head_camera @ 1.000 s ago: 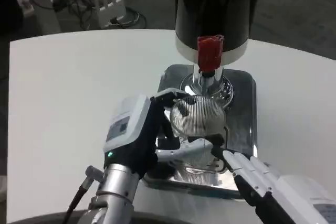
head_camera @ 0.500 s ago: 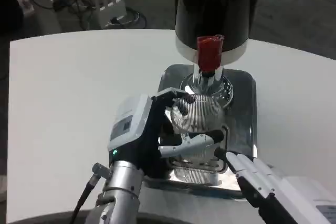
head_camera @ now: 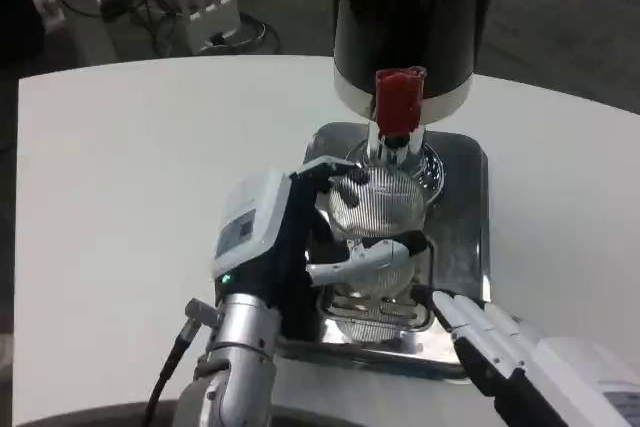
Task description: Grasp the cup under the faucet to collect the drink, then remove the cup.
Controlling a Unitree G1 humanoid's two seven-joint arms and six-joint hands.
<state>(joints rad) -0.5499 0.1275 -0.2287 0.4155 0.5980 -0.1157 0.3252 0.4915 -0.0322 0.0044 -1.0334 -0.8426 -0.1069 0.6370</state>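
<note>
While only the head view is on offer, it shows the task well started but not finished. At the centre of the white bench (head_camera: 130, 177) sits a shiny metal drip tray (head_camera: 462, 209) with a slotted grate (head_camera: 378, 319) toward six o'clock, and at twelve o'clock rises the black cylindrical drink dispenser (head_camera: 410, 12) with its red tap handle (head_camera: 399, 102) and chrome faucet (head_camera: 392, 155) just below. The ribbed, clear glass cup (head_camera: 378, 209) is held in the air above the tray, just short of that faucet, nearly touching the spout. From seven o'clock the left hand (head_camera: 275, 247) reaches in, its fingers (head_camera: 365, 257) clamped round the cup, one white finger wrapping across the front at six o'clock of the cup and dark fingertips on the far side near the rim. The right hand (head_camera: 500, 342) lies at five o'clock, fingers stretched out together and flat, holding nothing, their tips at the tray's near right corner, apart from the cup. I judge the grasp done and the placing under the faucet still under way. Whether any drink has run into the cup I cannot tell; no stream is plain to see. Left to do, as I read it: bringing the cup fully under the faucet, working the red handle, perhaps with the free right hand, filling the cup, then drawing it out toward six o'clock.
</note>
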